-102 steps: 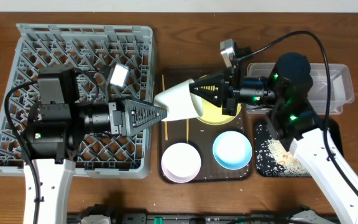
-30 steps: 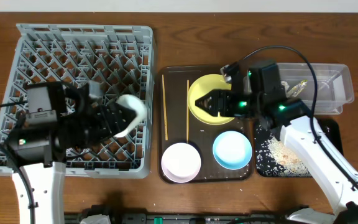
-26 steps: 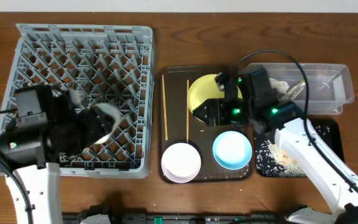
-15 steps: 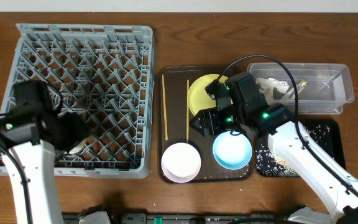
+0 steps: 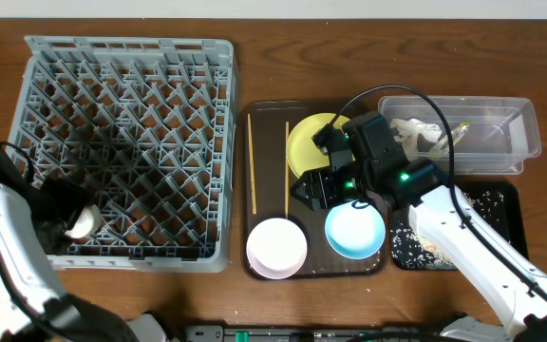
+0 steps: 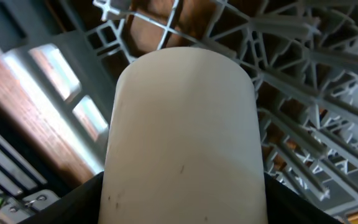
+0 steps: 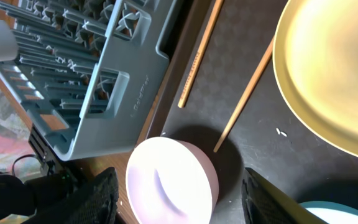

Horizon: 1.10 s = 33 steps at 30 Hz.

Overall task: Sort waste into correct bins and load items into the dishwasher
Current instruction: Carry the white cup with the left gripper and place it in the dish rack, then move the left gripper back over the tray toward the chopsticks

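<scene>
Overhead: small white cup (image 5: 84,220) is seen at the front-left corner of the grey dish rack (image 5: 131,57); right gripper (image 5: 316,185) is held over the brown tray (image 5: 269,171).
Left wrist: cup is clamped by left gripper (image 6: 185,202).
Right wrist: fingers (image 7: 104,186) are held apart above the white bowl (image 7: 173,186).

White arms (image 5: 473,247), black cables (image 5: 432,103), green lights (image 5: 402,176)

A: What furniture is there?
B: One table (image 5: 283,57) of reddish-brown wood. Its grain runs from side to side, and the top has a dull sheen.
A: And beyond the table?
B: A narrow pale strip (image 5: 273,7) lies along its far edge. I cannot tell whether it is wall or floor.
A: And the table's near edge?
B: A dark rail (image 5: 302,333) with small green marks runs along it.
A: The light?
B: Even and from above. The shadows on the table are soft and lie close.
</scene>
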Each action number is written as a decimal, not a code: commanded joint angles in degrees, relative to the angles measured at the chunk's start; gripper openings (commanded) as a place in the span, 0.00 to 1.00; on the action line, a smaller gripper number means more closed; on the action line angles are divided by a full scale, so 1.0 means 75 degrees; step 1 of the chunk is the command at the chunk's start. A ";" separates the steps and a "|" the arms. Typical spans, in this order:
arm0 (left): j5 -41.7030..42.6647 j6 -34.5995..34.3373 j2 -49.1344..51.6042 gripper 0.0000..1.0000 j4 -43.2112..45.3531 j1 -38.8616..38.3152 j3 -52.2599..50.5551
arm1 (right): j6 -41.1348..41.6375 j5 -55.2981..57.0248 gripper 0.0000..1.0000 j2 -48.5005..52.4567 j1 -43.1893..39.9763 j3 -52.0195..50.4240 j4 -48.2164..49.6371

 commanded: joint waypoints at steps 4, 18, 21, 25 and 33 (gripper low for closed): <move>0.0498 -0.0064 0.0682 0.81 0.0009 0.0361 0.0154 | -0.0146 0.0032 0.61 -0.0009 0.0026 0.0038 -0.0047; 0.1434 0.0796 -0.0463 0.95 -0.0510 0.0382 0.0583 | -0.0204 0.0187 0.62 -0.0009 0.0026 0.0038 -0.0114; 0.1090 0.0670 -0.0746 0.95 -0.0472 0.0385 0.0583 | -0.0204 0.0181 0.61 -0.0009 0.0026 0.0038 -0.0163; 0.0804 0.0525 -0.0764 0.95 -0.0504 0.0385 0.0577 | -0.0204 0.0184 0.62 -0.0009 0.0026 0.0038 -0.0166; 0.1276 0.1105 -0.0833 0.85 -0.0702 -0.0122 0.0577 | -0.0207 0.0184 0.59 -0.0009 0.0047 0.0038 -0.0131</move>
